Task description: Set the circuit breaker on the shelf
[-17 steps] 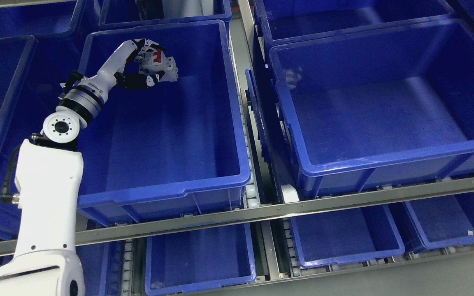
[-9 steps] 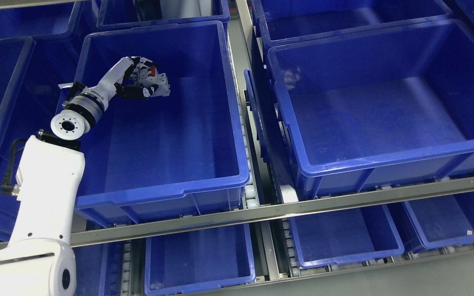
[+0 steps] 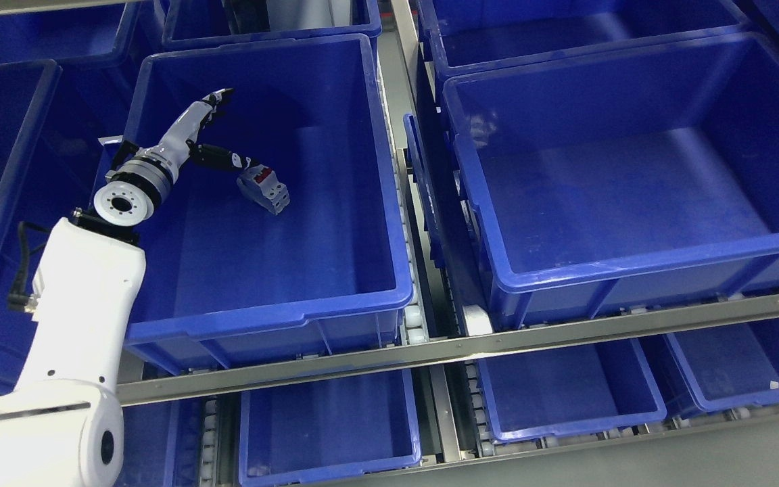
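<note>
Grey circuit breaker (image 3: 264,190) lies in bin (image 3: 335,306); left hand (image 3: 203,135) spread.

Left arm reaching up and forward, hand spread wide

The left arm is rising from the lower left corner, its white forearm leaning up toward a round, silver-ringed wrist joint. Beyond the wrist, the left hand (image 3: 203,135) is stretching away from the body, palm turned to the right. Its fingers (image 3: 217,98) are extending straight up and away from the palm, while the thumb is pointing out sideways to the right, well apart from them. The hand is gripping nothing.
</note>
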### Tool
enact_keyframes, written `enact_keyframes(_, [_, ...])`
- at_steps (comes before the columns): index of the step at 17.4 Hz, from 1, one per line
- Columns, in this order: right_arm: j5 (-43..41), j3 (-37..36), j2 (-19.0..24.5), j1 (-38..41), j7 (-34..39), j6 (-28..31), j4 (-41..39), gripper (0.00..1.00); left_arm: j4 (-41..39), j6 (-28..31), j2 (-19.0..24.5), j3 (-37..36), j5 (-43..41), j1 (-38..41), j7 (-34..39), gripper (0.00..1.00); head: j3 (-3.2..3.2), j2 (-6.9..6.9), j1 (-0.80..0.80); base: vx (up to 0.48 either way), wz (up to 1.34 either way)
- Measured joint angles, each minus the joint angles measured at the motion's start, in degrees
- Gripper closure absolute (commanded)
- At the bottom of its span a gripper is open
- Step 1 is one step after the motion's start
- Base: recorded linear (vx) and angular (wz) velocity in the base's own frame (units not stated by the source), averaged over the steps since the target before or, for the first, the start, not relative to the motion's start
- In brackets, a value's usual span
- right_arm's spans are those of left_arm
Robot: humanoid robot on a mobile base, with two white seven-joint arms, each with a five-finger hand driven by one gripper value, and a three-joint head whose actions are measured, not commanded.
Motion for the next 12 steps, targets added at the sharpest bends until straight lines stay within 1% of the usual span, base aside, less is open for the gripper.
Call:
enact_keyframes(3, [0.0,0.0,0.0,0.0,0.0,0.0,0.0,0.0,-1.0,-0.6,-0.5,2.7,1.9,-0.9,2.6,0.01,0.0,0.0,0.0,0.0,0.0])
enact_keyframes(6, [0.0,0.0,0.0,0.0,0.0,0.0,0.0,0.0,-4.6,-1.2,-2.4,7.8,5.0,-0.1,3.9,0.0,0.0,0.0,0.0,-0.007,-0.01])
enact_keyframes(9, [0.0,0.0,0.0,0.0,0.0,0.0,0.0,0.0,-10.6,-1.5,-4.2,12.8,12.2,1.9,4.2,0.0,0.0,0.0,0.0,0.0,0.0])
enact_keyframes(12, [0.0,0.0,0.0,0.0,0.0,0.0,0.0,0.0,-18.7,0.7,-5.4,15.1,18.2,6.7,4.4,0.0,0.0,0.0,0.0,0.0,0.0])
